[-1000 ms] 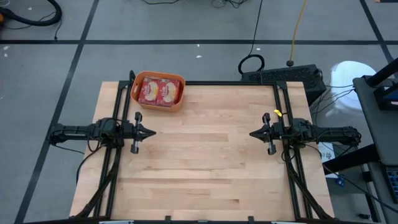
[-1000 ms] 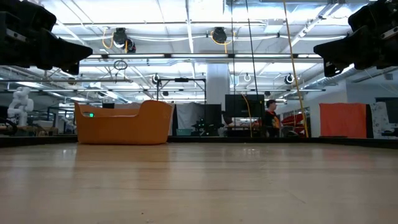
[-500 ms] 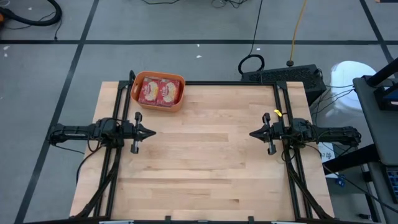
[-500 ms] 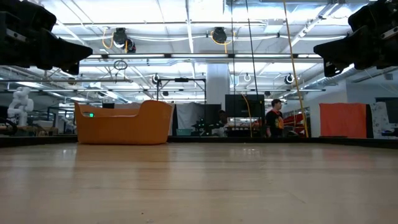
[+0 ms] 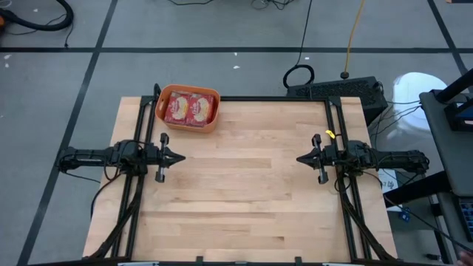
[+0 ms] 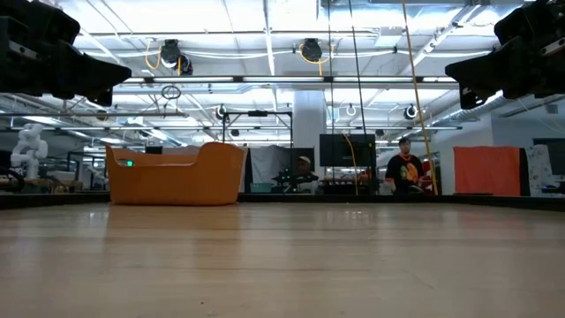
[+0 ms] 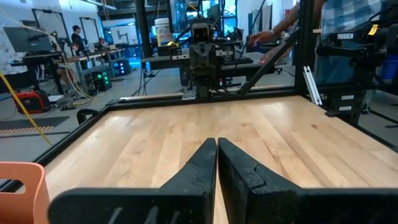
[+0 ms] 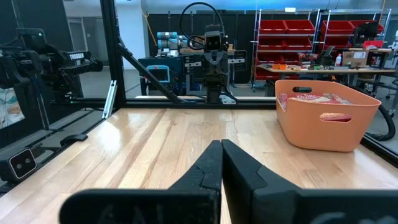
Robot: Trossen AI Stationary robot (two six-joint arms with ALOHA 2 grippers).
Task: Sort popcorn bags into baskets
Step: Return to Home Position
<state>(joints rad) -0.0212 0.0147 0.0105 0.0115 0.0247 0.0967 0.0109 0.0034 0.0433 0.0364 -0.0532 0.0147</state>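
Observation:
The orange basket [image 5: 189, 110] stands at the table's far left corner, also seen as basket [image 8: 326, 113] and basket [image 6: 175, 173]. Red popcorn bags [image 5: 190, 108] with yellow-cream ovals lie inside it, stacked; the bags [image 8: 314, 98] lie below the rim. No bag lies on the table top. My left gripper [image 5: 182, 157] hovers shut at the left side, pointing toward the table's middle; my left gripper [image 7: 217, 144] shows its fingertips together. My right gripper [image 5: 298, 159] hovers shut at the right side, facing it; right gripper [image 8: 221, 144] shows the same.
A black frame rail [image 5: 273, 98] runs along the table's far edge and down both sides. The wooden top [image 5: 244, 185] between the two grippers is bare. People stand in the room beyond the table [image 6: 404, 170]. Cables and equipment lie on the floor past the far edge.
Both arms have kept still. Only a person in the room behind the table has walked toward the right.

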